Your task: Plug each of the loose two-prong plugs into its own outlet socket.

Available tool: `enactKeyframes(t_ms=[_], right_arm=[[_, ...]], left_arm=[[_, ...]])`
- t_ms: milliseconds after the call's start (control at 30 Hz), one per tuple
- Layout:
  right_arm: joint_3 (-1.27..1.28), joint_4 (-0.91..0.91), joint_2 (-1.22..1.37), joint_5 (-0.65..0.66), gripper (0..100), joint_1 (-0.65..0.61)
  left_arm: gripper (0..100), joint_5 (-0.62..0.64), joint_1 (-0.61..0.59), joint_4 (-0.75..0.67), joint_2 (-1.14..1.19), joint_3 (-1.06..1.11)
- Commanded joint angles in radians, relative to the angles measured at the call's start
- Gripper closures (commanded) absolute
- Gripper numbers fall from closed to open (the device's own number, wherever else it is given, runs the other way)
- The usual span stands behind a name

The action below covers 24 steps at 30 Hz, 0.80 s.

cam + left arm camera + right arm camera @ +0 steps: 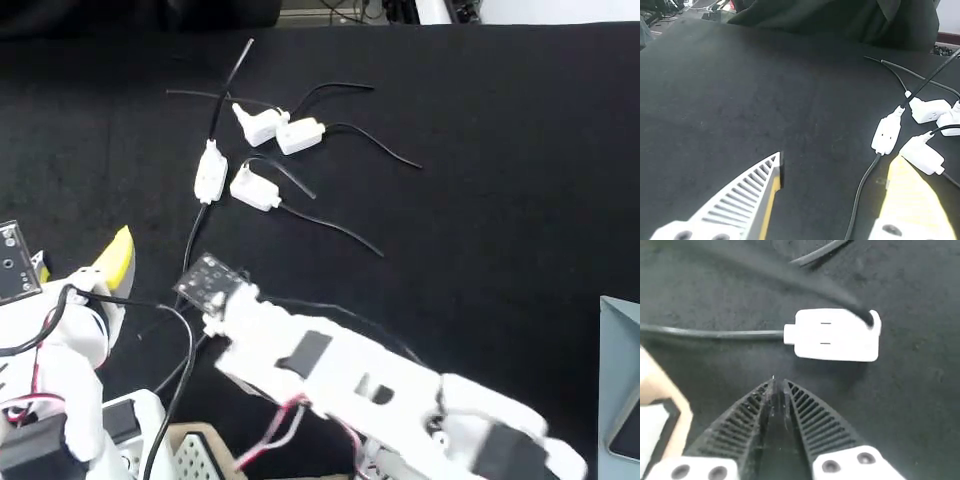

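Four white plug and socket pieces with black cords lie on the black cloth. An inline socket (210,172) is at the left, one plug (255,188) is beside it, and two more pieces (258,123) (300,135) lie touching behind. In the right wrist view a white socket (835,335) shows two slots. My right gripper (777,382) is shut and empty, just short of that socket. My left gripper (835,167) is open above bare cloth. Its yellow finger (118,255) is at the front left, with the inline socket (886,136) and a plug (922,155) well off, behind and to the right.
The right arm (330,360) stretches from the front right toward the middle. A grey-blue box (620,370) stands at the right edge. A tan perforated block (190,452) sits at the front. Loose cords (330,225) trail right of the plugs. Bare cloth lies to the left and right.
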Motion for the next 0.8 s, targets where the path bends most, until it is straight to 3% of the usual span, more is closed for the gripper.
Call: enactKeyframes(t_ms=[0, 167, 567, 767], right_arm=[[-0.166, -0.034, 0.220, -0.021, 98.6, -0.014], [-0.312, -0.034, 0.418, -0.068, 98.5, 0.000], [-0.648, -0.041, 0.710, -0.063, 98.5, 0.299], [-0.690, -0.299, 0.783, -0.069, 98.5, 0.396]], left_arm=[[67, -0.002, -0.031, 0.005, 0.006, -0.048], [67, -0.002, -0.061, 0.003, 0.006, -0.041], [67, -0.006, -0.061, 0.005, 0.005, -0.027], [67, -0.005, -0.061, 0.003, 0.005, 0.016]])
